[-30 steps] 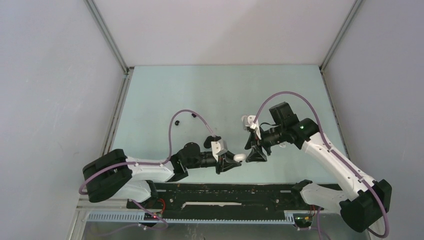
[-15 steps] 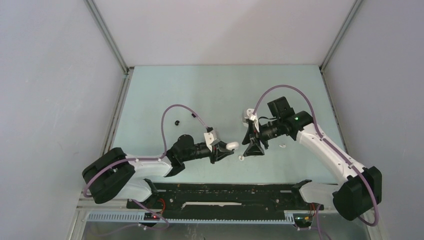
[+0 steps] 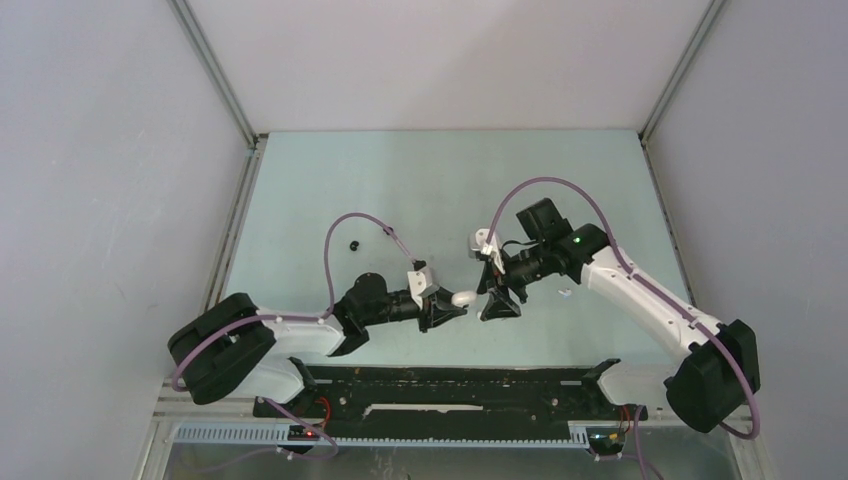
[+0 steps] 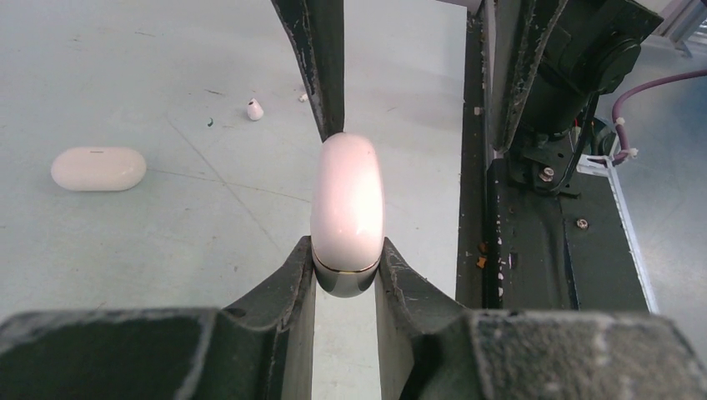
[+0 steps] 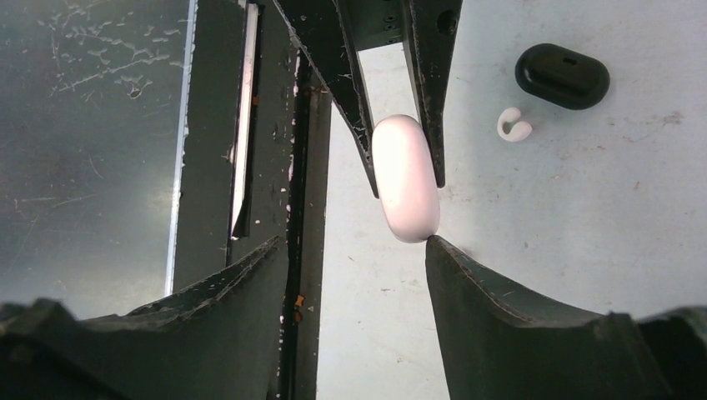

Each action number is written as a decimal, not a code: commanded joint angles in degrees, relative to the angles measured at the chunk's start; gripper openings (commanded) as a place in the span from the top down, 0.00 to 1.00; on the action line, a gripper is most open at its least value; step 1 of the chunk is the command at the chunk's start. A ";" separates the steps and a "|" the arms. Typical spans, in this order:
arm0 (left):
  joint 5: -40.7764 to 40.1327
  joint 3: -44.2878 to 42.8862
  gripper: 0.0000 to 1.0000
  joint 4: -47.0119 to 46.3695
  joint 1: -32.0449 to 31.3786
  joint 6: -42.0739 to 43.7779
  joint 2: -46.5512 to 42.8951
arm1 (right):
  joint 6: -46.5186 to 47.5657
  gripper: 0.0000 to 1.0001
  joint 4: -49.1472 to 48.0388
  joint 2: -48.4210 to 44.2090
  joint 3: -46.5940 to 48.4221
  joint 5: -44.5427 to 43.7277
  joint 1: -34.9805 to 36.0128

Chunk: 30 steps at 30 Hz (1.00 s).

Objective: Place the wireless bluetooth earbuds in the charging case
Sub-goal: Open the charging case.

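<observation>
Left end effector (image 4: 346, 252): clenched on white case (image 4: 348, 187). Right end effector (image 5: 357, 243): released, one fingertip (image 5: 446, 254) touching that case. Table (image 5: 584, 217): white earbud (image 5: 513, 123) near black case (image 5: 562, 75).

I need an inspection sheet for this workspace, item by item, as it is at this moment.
Surface: pale green table, scuffed.
Job's things: white charging case held; second white case and black case lying shut on table; white earbud loose beside black case.
Clutter: a tiny green speck.
End effectors: left end effector shut on white charging case; right end effector open, one fingertip at that case's end.
Cables: purple cables arching over both arms.
Surroundings: grey walls; black base rail.
</observation>
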<state>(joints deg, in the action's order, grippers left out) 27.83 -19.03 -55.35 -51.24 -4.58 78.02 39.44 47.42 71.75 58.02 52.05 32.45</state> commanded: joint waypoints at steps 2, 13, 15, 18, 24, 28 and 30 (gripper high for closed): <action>1.92 0.70 1.00 -6.83 0.21 2.12 -0.14 | -1.98 0.36 -2.96 2.90 2.10 1.55 0.88; 3.54 0.43 1.00 -6.01 -0.61 3.19 -0.05 | -11.39 0.42 -6.60 9.03 5.43 5.78 -2.32; 3.61 0.39 1.00 -5.71 -0.82 3.41 -0.14 | -12.84 0.43 -6.63 9.86 6.16 8.34 -4.28; 3.62 0.23 1.00 -5.11 -1.05 3.82 -0.23 | -14.52 0.43 -6.81 10.98 6.72 11.36 -6.76; 2.89 -0.42 1.00 -3.78 -1.14 3.74 0.12 | -16.59 0.43 -7.01 9.47 7.03 16.18 -10.82; 1.75 -1.10 1.00 -3.16 -0.72 2.05 0.76 | -13.11 0.43 -4.17 5.72 6.97 17.87 -16.99; 1.86 -1.51 1.00 -3.18 0.04 0.40 1.18 | -8.26 0.44 -1.02 3.91 6.52 14.20 -19.02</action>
<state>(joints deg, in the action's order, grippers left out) 30.17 -18.37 -57.49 -52.05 -2.72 78.30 25.19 42.52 80.62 62.63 66.26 17.50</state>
